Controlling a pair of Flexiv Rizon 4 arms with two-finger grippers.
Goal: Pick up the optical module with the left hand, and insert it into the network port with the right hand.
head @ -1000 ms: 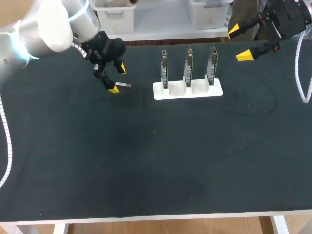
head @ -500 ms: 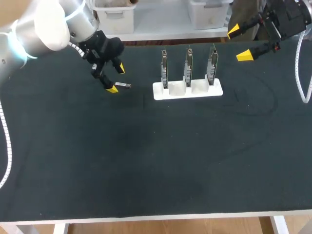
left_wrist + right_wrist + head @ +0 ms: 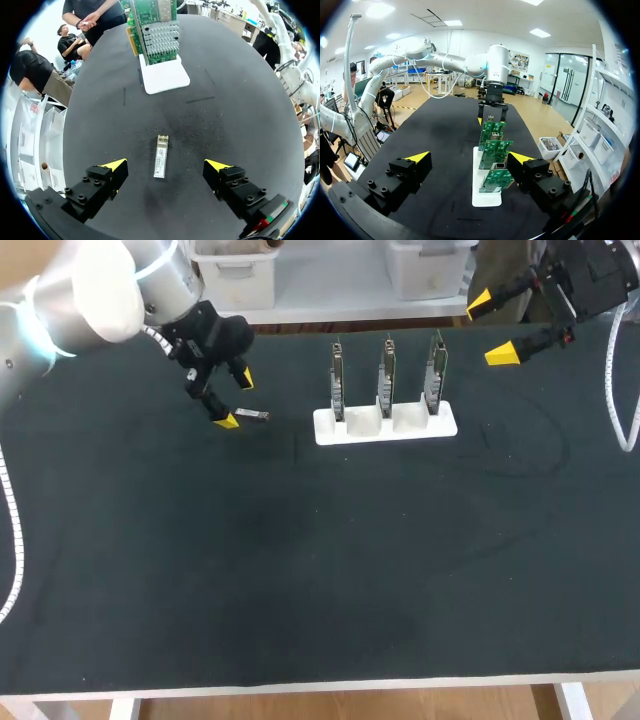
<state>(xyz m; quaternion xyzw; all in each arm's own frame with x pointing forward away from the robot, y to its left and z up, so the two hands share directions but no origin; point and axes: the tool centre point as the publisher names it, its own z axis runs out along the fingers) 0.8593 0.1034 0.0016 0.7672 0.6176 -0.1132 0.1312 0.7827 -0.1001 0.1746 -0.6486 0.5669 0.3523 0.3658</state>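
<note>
- Left claw (image 3: pixel 237 400) (image 3: pixel 166 167) low over the black tabletop (image 3: pixel 300 570), yellow-tipped fingers spread wide apart, gripping nothing
- optical module (image 3: pixel 160 156) (image 3: pixel 253 415) lies flat on the tabletop between the left claw's fingers, lengthwise along the claw's line of sight, touching neither finger
- ahead of the left claw, well past the module: white stand (image 3: pixel 164 77) (image 3: pixel 385 424) holding three green network cards (image 3: pixel 387 375) (image 3: pixel 159 30) upright in a row, apart from each other
- right claw (image 3: pixel 490 329) (image 3: pixel 470 158) raised above the tabletop's far edge, off to the side of the stand, fingers wide apart, nothing between them
- from the right claw, the cards (image 3: pixel 492 160) stand in a line straight ahead and below, one behind another
- left arm (image 3: pixel 445 62) shows beyond the cards, on the far side of the stand from the right claw
- module well apart from the right claw, with the stand between them
</note>
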